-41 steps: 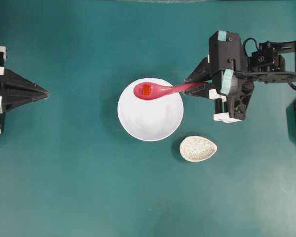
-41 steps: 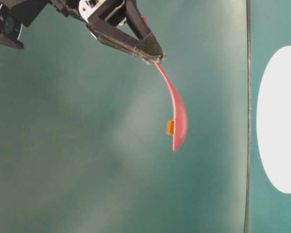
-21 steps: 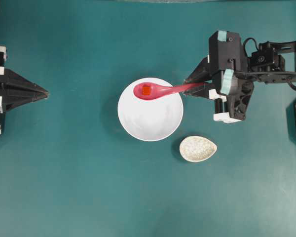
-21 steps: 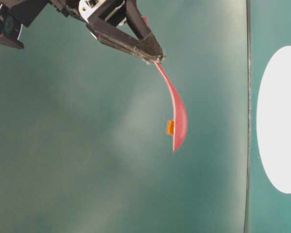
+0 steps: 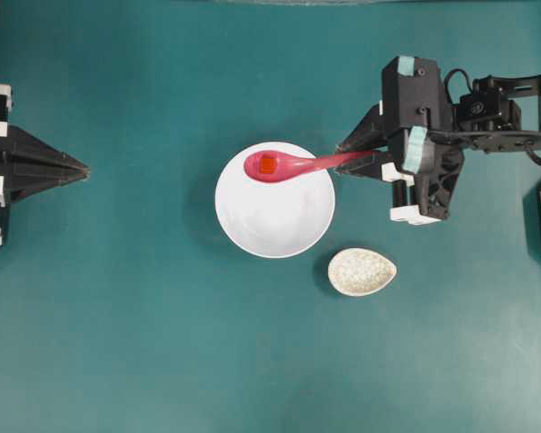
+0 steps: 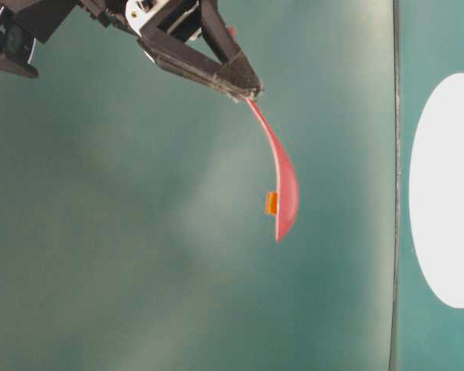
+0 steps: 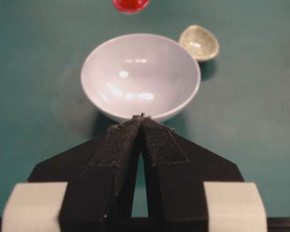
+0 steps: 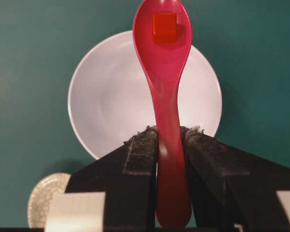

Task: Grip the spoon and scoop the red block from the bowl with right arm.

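Gripping the handle end of the spoon [image 5: 293, 166], the right gripper [image 5: 345, 162] has its two black fingers pressed against the handle's sides, seen clearly in the right wrist view. From overhead, the spoon's long axis runs nearly level across the picture — handle to the right in the gripper, deep oval scoop pointing left. The scoop sits over the far edge of the bowl [image 5: 279, 221], a plain white dish near the middle of the teal table [image 5: 144, 343]. In the scoop lies the red block [image 5: 267, 164], a tiny orange-red cube, resting face up. The table-level view shows the spoon held clear of the surface, the block against the scoop's hollow.

A small speckled dish [image 5: 362, 271] lies just beside the bowl, to its near right, not touching. The left gripper [image 5: 83, 169] sits well apart at the left edge — its fingers pressed together on nothing, pointing toward the bowl.
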Robot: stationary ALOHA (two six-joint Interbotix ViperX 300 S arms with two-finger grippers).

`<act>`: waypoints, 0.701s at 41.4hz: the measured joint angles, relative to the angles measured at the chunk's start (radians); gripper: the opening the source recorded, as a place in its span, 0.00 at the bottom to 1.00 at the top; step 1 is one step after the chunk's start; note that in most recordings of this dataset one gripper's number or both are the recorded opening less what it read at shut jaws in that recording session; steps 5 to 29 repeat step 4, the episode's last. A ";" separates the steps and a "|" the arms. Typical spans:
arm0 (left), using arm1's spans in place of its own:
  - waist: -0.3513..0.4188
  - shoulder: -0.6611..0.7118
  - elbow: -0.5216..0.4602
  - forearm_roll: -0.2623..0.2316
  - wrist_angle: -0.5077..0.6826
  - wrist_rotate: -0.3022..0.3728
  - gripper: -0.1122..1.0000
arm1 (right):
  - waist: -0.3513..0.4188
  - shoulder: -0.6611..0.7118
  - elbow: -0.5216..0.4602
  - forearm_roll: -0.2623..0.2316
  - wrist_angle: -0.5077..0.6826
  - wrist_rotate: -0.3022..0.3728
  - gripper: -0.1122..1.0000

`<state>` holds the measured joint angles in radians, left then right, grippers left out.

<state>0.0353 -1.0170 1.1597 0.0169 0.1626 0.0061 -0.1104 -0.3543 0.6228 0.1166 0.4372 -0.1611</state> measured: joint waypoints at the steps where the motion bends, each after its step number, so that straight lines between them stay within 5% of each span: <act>1: 0.000 -0.002 0.000 0.000 0.000 0.000 0.13 | 0.002 0.000 0.000 0.002 0.000 0.000 0.32; 29: 0.000 0.000 0.002 0.000 0.000 0.000 0.13 | 0.000 0.000 0.000 0.000 0.000 0.000 0.32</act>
